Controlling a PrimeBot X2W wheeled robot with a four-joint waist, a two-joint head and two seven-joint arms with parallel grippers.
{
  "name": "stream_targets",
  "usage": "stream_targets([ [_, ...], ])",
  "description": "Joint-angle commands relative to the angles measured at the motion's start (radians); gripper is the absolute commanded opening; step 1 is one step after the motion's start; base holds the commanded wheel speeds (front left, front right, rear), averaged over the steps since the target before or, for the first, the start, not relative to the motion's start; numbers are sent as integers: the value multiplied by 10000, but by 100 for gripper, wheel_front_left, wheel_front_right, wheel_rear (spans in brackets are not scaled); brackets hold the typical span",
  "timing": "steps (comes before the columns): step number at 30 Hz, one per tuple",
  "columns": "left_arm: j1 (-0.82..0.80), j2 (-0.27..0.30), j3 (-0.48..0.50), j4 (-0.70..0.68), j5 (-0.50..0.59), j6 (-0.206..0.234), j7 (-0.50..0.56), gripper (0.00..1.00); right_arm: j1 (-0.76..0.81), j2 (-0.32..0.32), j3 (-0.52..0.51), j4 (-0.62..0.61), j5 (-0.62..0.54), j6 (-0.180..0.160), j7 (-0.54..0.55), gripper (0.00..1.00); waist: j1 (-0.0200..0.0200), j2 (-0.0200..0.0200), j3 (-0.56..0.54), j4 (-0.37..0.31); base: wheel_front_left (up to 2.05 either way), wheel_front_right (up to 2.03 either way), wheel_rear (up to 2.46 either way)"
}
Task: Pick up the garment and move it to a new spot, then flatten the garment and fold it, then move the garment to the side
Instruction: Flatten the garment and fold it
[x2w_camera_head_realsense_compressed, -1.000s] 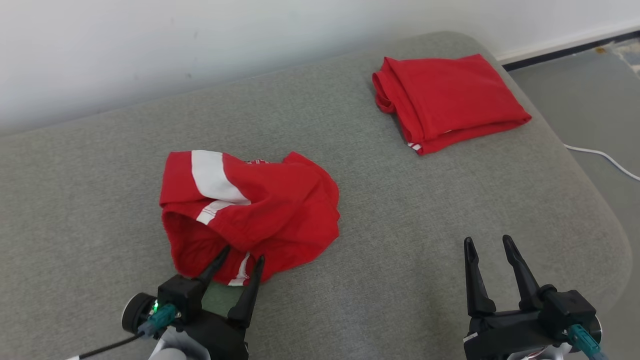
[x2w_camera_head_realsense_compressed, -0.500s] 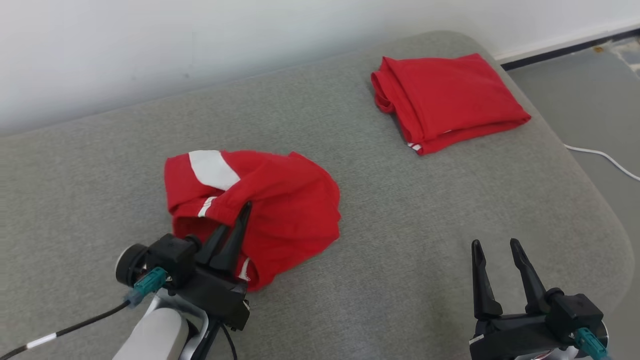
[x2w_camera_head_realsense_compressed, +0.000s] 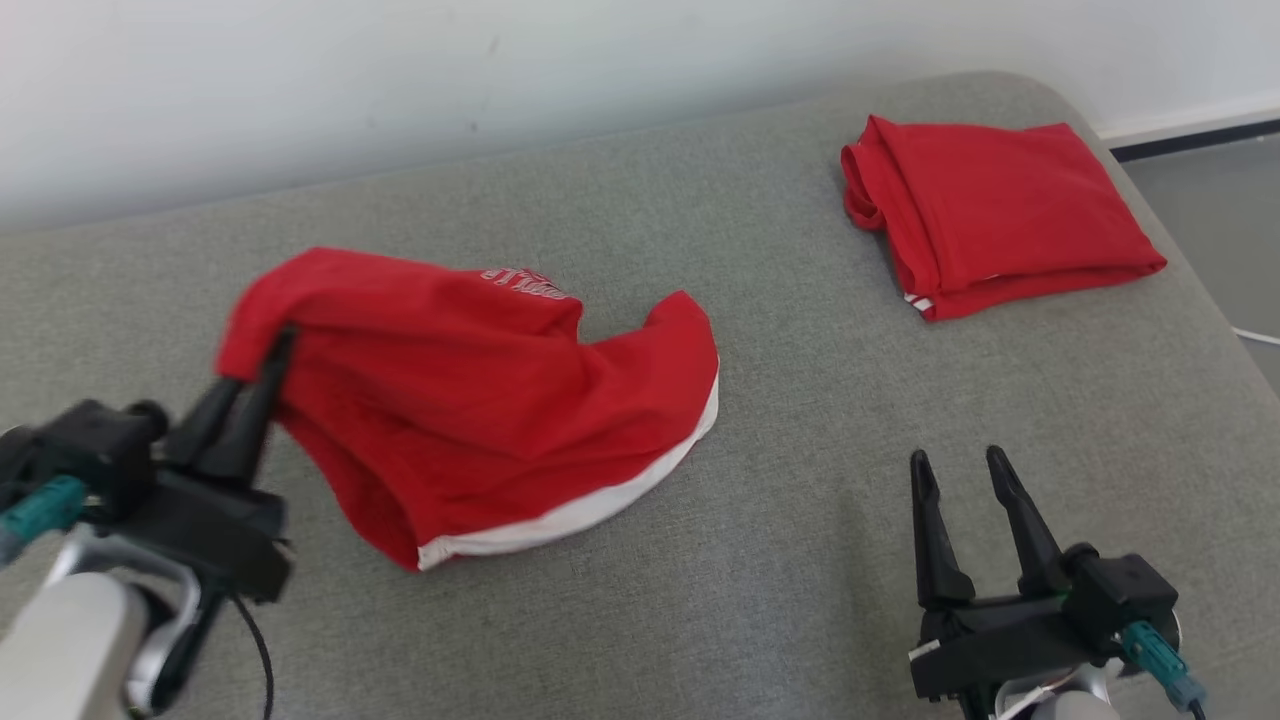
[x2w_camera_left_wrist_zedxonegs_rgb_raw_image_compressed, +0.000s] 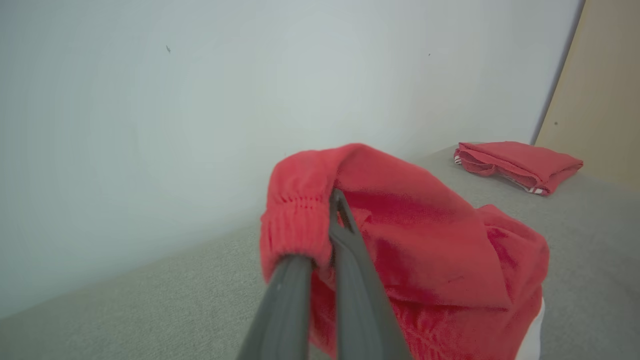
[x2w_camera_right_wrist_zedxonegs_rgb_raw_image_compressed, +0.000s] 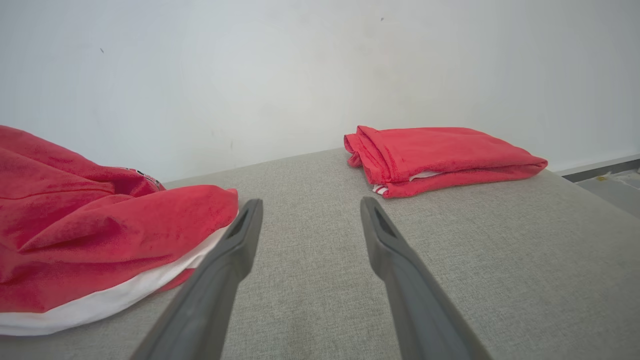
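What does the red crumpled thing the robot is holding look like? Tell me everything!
It is a red garment of soft, fleecy-looking cloth, crumpled, not flat. A white band runs along its lower edge, and small white lettering shows near the top, too small to read. The left gripper is shut on a ribbed edge and holds that end up, so the cloth drapes down like a tent. Its other end rests on the grey cushion.

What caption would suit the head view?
Left tool holds one end of a crumpled red cloth garment raised over the grey fabric cushion; right tool open.
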Motion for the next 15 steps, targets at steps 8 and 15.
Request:
stream_targets([
  [8,-209,626,292,1820,-590,23,-242,0,-271,32,-75,175,149,1,0,100,0,-2,753,-787,0,0,0],
  [15,-536,495,410,3682,-643,24,-727,100,-227,29,-148,272,74,0,0,100,0,-2,746,-846,0,0,0],
])
